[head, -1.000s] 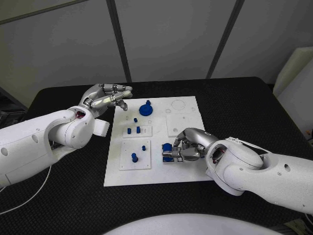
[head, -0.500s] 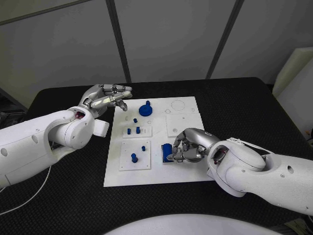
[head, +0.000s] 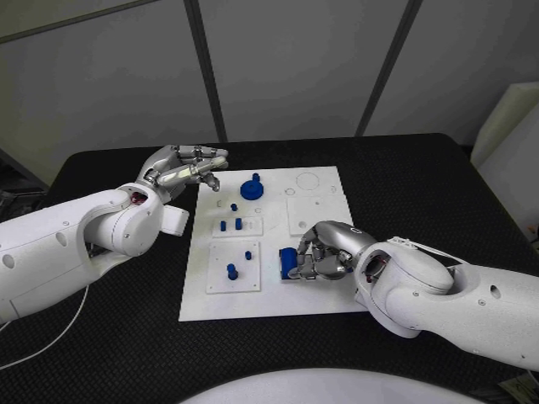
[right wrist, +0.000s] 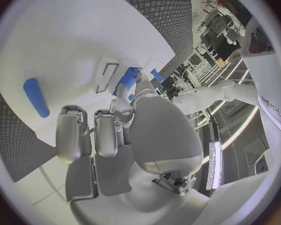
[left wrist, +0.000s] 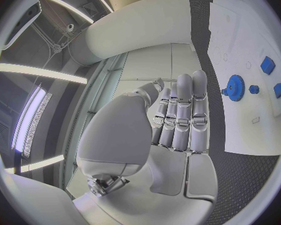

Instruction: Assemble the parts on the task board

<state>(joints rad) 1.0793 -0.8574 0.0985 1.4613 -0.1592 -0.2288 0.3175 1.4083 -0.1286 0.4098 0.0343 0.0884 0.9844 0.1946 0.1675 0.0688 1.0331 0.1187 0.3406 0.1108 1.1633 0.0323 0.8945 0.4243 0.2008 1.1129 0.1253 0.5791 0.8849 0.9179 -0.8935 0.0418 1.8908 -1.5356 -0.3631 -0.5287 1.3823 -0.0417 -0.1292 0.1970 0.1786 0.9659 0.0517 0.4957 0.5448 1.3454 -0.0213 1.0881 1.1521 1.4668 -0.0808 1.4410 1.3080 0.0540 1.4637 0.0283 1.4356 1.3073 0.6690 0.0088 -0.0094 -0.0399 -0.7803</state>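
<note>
Blue gear (left wrist: 234, 88) beside left hand (left wrist: 178, 120), seen from wrist

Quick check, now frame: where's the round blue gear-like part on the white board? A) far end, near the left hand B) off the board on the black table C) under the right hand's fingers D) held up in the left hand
A: the round blue gear-like part sits on the far end of the white task board, close to the left hand, which hovers at the board's edge without touching it.

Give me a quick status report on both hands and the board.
Left hand empty, fingers curled, held by the task board's far left corner. Right hand beside a blue part on the board. Blue gear untouched, nothing blocking.
</note>
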